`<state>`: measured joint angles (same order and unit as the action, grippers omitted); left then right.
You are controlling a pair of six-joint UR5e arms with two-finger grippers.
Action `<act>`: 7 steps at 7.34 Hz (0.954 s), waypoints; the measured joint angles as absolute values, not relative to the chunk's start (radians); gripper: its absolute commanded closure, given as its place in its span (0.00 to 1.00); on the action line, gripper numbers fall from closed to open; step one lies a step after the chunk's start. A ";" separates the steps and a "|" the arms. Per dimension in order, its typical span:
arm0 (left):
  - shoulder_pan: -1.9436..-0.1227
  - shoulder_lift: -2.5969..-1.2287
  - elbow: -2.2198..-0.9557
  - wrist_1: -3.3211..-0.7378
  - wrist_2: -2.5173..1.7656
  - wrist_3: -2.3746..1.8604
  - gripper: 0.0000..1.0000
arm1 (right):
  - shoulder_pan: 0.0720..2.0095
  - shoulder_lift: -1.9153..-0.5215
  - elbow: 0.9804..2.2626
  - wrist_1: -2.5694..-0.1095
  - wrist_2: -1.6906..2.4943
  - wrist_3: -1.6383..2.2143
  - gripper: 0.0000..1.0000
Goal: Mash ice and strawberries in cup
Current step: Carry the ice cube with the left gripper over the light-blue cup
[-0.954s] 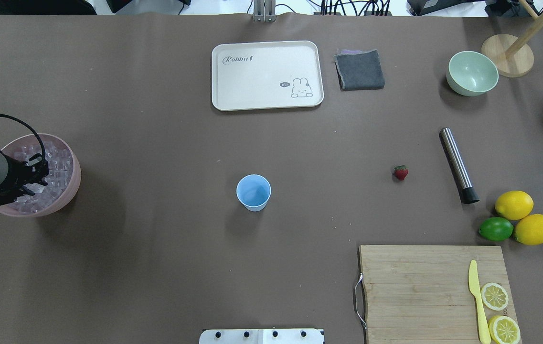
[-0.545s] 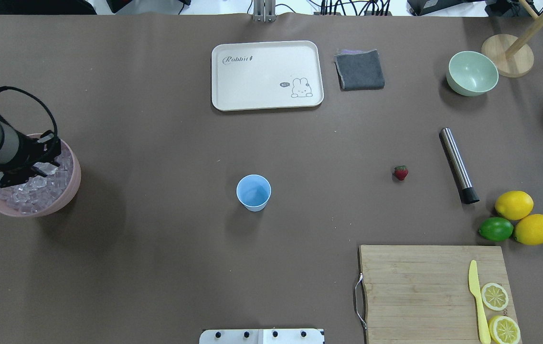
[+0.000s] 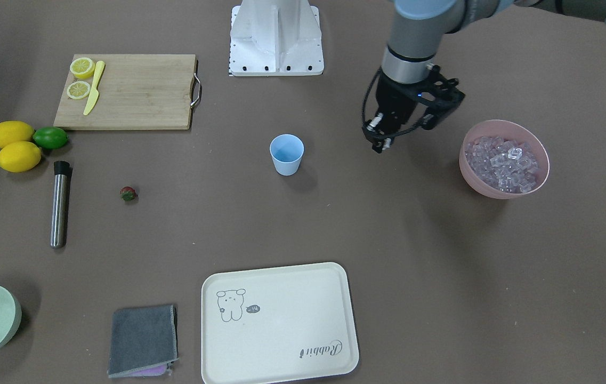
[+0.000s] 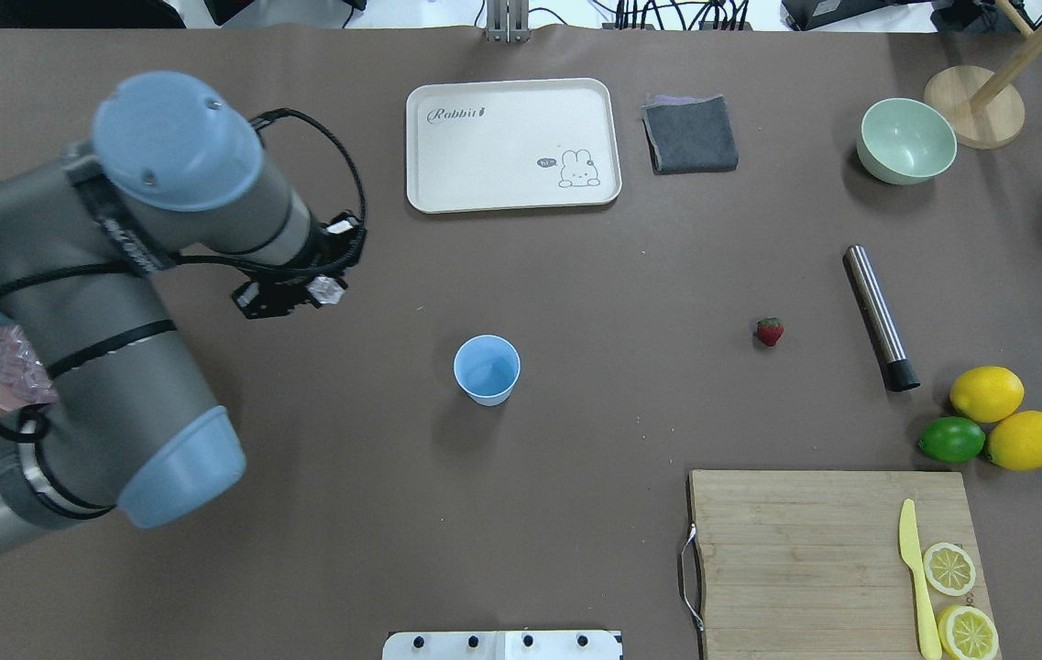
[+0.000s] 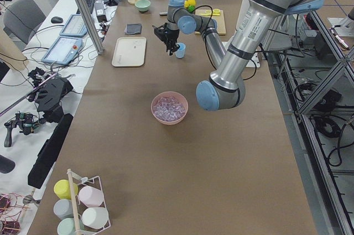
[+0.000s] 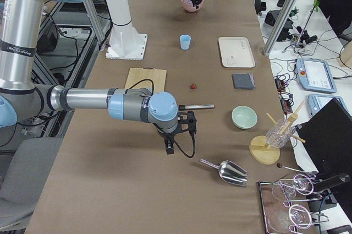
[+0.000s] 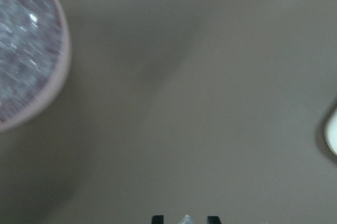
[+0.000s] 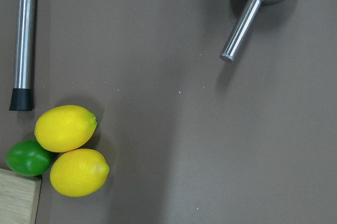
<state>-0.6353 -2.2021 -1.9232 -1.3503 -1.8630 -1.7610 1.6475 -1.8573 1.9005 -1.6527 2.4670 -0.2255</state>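
One camera looks down on the brown surface point(image 4: 575, 275) from behind the white robot base point(image 4: 502, 644). Another faces that base from across. Both show the small light blue plastic cup point(image 4: 487, 368). Two side cameras look along the surface from its ends. Two wrist cameras look down from close.

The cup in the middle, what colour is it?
The cup is plain light blue. It shows best in the front-facing view.

A cream rabbit tray point(image 4: 484, 156) lies beside a folded grey cloth point(image 4: 690, 135); two lemons point(image 4: 986, 393) touch a lime point(image 4: 951, 440) near the wooden cutting board point(image 4: 805, 550).
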 measured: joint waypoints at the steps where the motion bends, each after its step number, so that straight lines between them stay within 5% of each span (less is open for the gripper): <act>1: -0.585 -2.260 -1.874 -1.358 -1.834 -1.723 1.00 | 1.647 -1.860 1.899 -1.654 2.468 -0.225 0.00; 5: -0.469 -2.323 -1.747 -1.478 -1.773 -1.628 1.00 | 1.648 -1.864 1.889 -1.655 2.473 -0.225 0.00; 6: -0.465 -2.334 -1.718 -1.515 -1.772 -1.621 0.42 | 1.648 -1.864 1.889 -1.656 2.473 -0.226 0.00; 7: -0.464 -2.341 -1.705 -1.532 -1.772 -1.617 0.18 | 1.648 -1.865 1.888 -1.656 2.473 -0.225 0.00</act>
<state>-0.4640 -2.3408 -1.7046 -1.5317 -1.7716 -1.6167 1.6476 -1.8648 1.8880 -1.6562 2.4729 -0.2255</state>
